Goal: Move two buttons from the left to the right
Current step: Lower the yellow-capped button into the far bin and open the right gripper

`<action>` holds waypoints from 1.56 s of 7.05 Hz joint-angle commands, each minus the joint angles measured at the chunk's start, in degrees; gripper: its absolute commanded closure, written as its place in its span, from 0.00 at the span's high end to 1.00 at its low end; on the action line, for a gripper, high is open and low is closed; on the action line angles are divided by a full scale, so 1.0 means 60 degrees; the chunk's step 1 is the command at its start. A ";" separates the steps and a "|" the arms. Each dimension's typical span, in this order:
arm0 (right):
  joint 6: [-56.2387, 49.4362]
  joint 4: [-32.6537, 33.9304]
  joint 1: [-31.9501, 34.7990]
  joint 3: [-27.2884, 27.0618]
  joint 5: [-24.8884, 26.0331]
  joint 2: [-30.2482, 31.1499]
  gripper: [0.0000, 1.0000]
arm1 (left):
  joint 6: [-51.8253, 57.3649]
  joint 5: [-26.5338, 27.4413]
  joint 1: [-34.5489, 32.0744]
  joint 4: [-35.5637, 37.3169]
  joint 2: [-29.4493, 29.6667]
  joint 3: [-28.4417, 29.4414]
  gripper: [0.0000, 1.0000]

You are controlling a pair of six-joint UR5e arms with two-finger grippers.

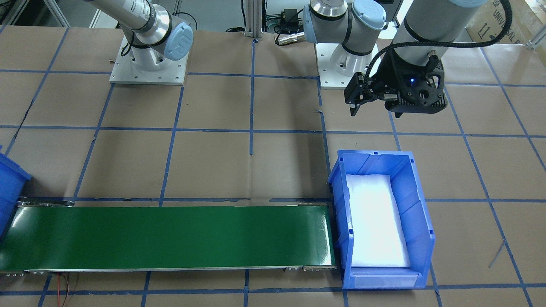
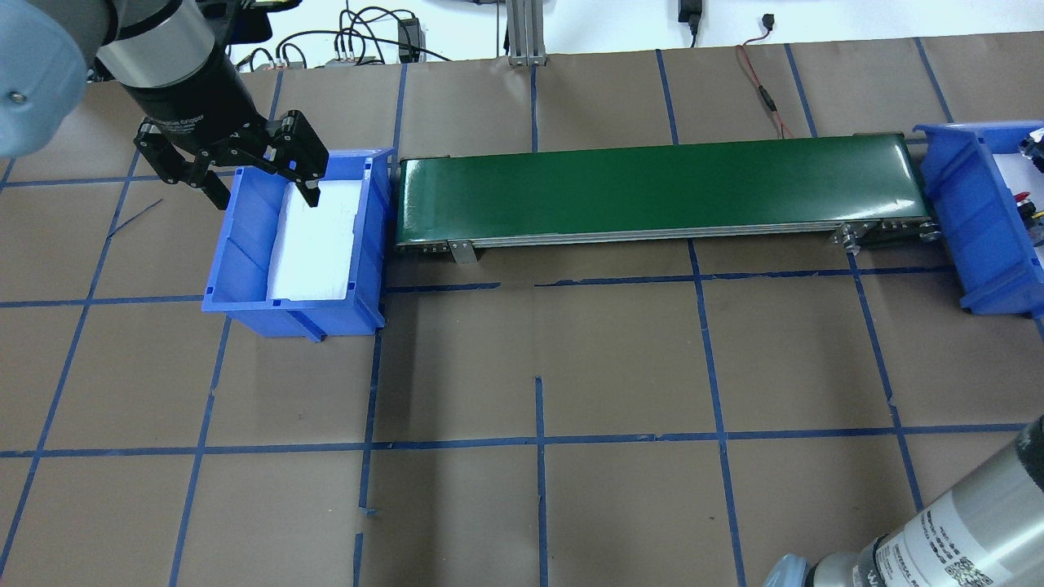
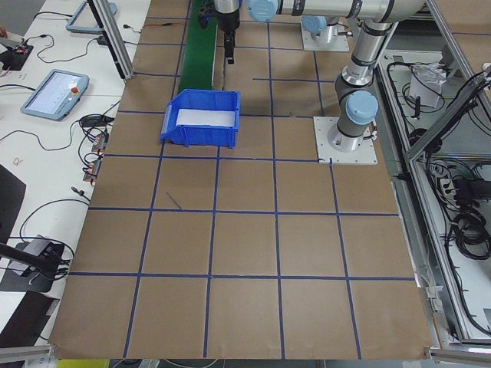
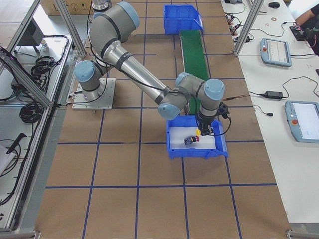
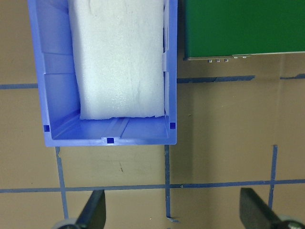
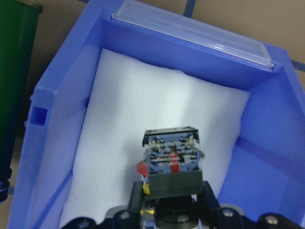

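Note:
My right gripper (image 6: pixel 171 191) is above the right blue bin (image 6: pixel 62 86). Its fingers are shut on a button (image 6: pixel 170 160) whose contact block faces the camera, with a bit of yellow (image 6: pixel 145 189) by its black collar. The red cap (image 6: pixel 140 168) of the other button peeks out behind it. In the exterior right view the red button (image 4: pixel 191 141) lies on the white foam beside the right gripper (image 4: pixel 203 130). My left gripper (image 2: pixel 265 196) is open and empty, hovering over the left blue bin (image 2: pixel 245 269), which holds only white foam.
The green conveyor belt (image 2: pixel 652 187) runs between the two bins and carries nothing. The left bin also shows in the front view (image 1: pixel 420 213) and the left wrist view (image 5: pixel 57 95). Brown table paper with blue tape lines lies around.

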State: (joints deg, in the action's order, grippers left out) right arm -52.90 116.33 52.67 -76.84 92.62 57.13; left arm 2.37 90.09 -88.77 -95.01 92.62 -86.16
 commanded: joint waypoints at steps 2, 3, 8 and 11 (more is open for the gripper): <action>0.0100 0.0840 0.0010 0.0048 -0.0290 -0.0614 0.09 | 0.0000 0.0000 0.0000 0.0000 -0.0012 0.0004 1.00; 0.0159 0.0900 -0.0004 0.0062 -0.0508 -0.0717 0.09 | 0.0000 0.0000 0.0000 0.0000 0.0003 0.0004 1.00; 0.0745 0.0959 -0.0004 0.0165 -0.1023 -0.0952 0.91 | 0.0000 0.0000 0.0015 0.0059 -0.0012 0.0004 1.00; 0.0716 0.1355 -0.0004 0.0122 -0.0891 -0.0473 1.00 | 0.0000 0.0000 0.0015 0.0059 -0.0012 0.0004 1.00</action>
State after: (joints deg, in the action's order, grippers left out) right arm -48.47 123.79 52.65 -75.96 87.12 52.29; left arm 2.37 90.09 -88.69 -94.66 92.57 -86.13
